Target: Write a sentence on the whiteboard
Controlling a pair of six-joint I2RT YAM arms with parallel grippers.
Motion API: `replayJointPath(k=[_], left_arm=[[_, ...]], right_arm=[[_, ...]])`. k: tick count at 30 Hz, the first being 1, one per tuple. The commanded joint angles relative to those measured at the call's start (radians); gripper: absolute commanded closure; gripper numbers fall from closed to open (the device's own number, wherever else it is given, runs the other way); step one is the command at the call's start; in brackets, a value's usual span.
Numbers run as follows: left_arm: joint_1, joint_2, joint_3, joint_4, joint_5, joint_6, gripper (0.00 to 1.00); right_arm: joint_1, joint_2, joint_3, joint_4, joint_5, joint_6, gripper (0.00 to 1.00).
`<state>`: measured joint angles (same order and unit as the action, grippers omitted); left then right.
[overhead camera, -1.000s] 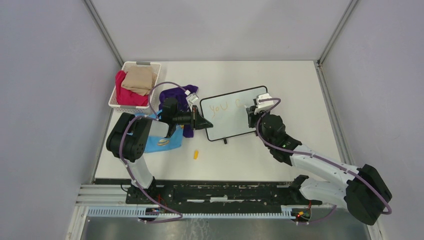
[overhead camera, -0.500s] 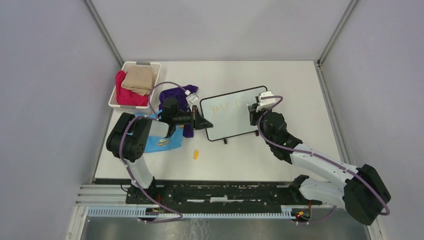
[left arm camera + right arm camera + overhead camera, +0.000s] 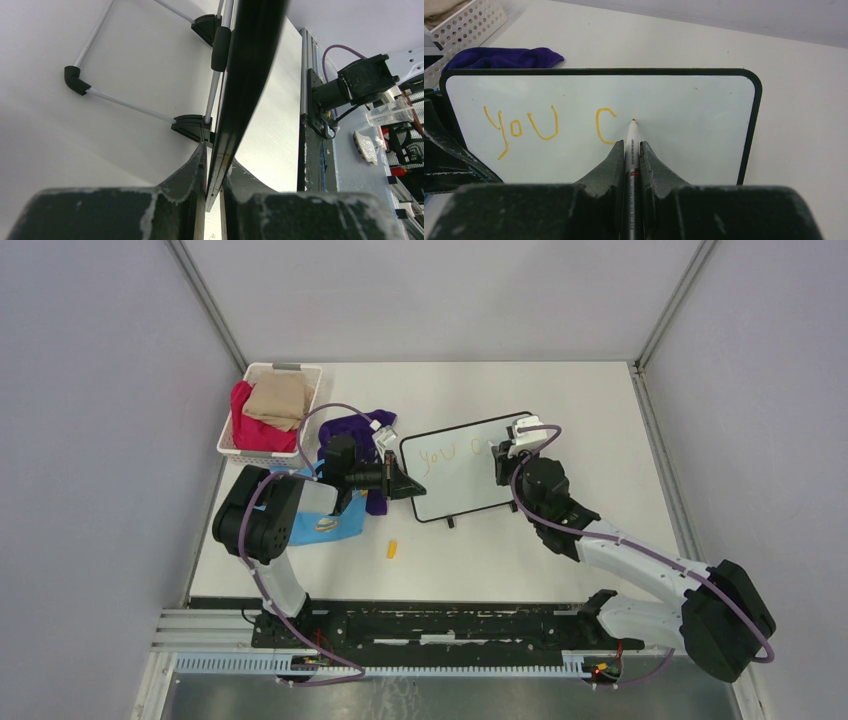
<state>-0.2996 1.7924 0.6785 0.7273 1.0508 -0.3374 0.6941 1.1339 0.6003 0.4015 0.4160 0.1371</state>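
We see the whiteboard (image 3: 684, 95) (black-framed) with orange letters (image 3: 547, 137) "YOU C"; left jaws pinch its edge, right jaws a marker (image 3: 632, 145).

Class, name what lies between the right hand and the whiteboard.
A white marker, gripped by the right hand, its tip at the whiteboard beside the yellow C: right wrist view.

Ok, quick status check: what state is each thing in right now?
whiteboard: standing tilted, one short edge clamped by the left gripper.
sentence: unfinished, reads "you c".
marker: uncapped, pinched in the right gripper, tip at the board just right of the c.
small yellow piece, perhaps the cap: lying loose on the table.
basket: filled with clothes.
purple cloth: crumpled on the table.
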Motion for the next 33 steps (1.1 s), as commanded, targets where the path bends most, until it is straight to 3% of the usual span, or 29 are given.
replayJointPath(k=[1,17,33], left_arm=[[-0.01,0.007,0.002,-0.106,-0.064,0.051,0.98],[-0.014,0.008,0.007,-0.12,-0.066,0.057,0.98],[-0.017,0.005,0.007,-0.128,-0.068,0.065,0.98]], right_arm=[[-0.005,0.01,0.052,0.049,-0.021,0.007,1.0],[-0.004,-0.008,-0.011,0.028,-0.067,0.02,1.0],[-0.006,-0.03,-0.003,-0.006,0.011,0.001,1.0]])
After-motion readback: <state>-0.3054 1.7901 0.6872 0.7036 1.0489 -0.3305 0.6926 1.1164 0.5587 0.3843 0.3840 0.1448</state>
